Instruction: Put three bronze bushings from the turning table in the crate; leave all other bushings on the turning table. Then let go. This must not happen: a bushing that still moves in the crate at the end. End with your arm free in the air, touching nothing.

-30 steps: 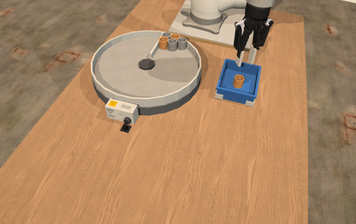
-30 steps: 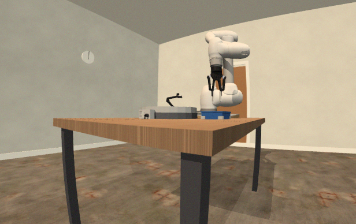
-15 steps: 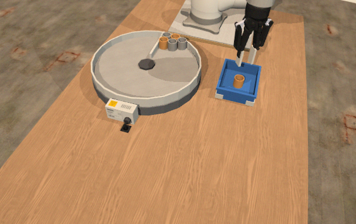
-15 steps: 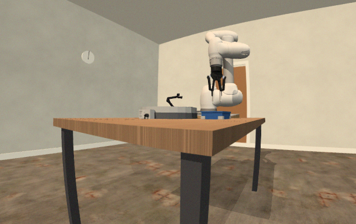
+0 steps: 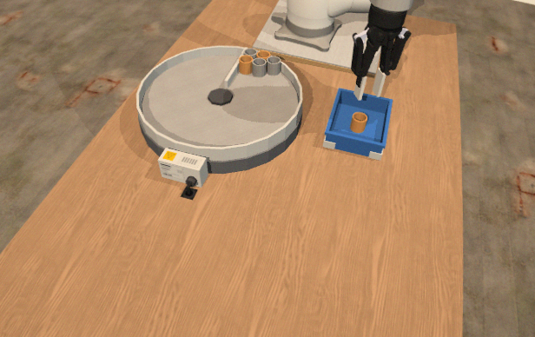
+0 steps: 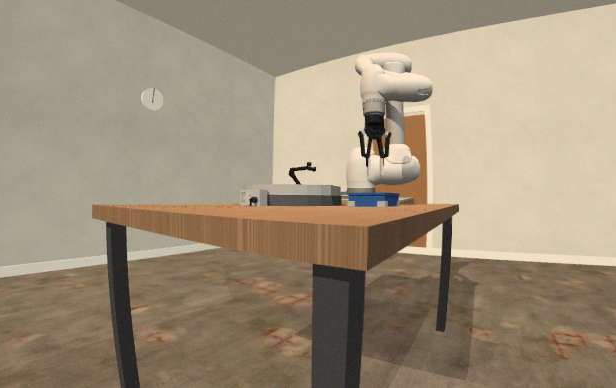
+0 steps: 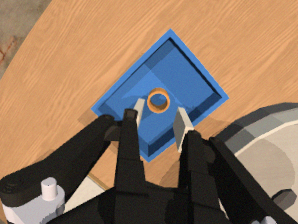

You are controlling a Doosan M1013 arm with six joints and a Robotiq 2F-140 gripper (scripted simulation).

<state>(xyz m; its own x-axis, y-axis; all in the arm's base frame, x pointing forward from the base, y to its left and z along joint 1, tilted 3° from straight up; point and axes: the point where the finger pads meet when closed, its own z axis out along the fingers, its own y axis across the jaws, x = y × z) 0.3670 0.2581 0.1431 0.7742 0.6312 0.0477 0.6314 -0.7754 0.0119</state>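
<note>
One bronze bushing [image 5: 359, 122] stands upright inside the blue crate [image 5: 356, 140] on the right of the table. My gripper [image 5: 368, 95] hangs well above the crate's far edge, its fingers partly apart with nothing between them. In the wrist view the gripper [image 7: 160, 115] frames the bushing [image 7: 158, 102] in the crate [image 7: 189, 90] far below. On the turning table [image 5: 220, 104], at its far edge, stand two bronze bushings [image 5: 245, 64] [image 5: 263, 55] close together with three grey bushings [image 5: 259, 67].
A straight divider wall [image 5: 234, 71] runs from the rim beside the bushings. A dark hub [image 5: 220, 96] marks the table's centre. A control box [image 5: 182, 167] sits at its front. The robot's base plate [image 5: 316, 39] lies behind the crate.
</note>
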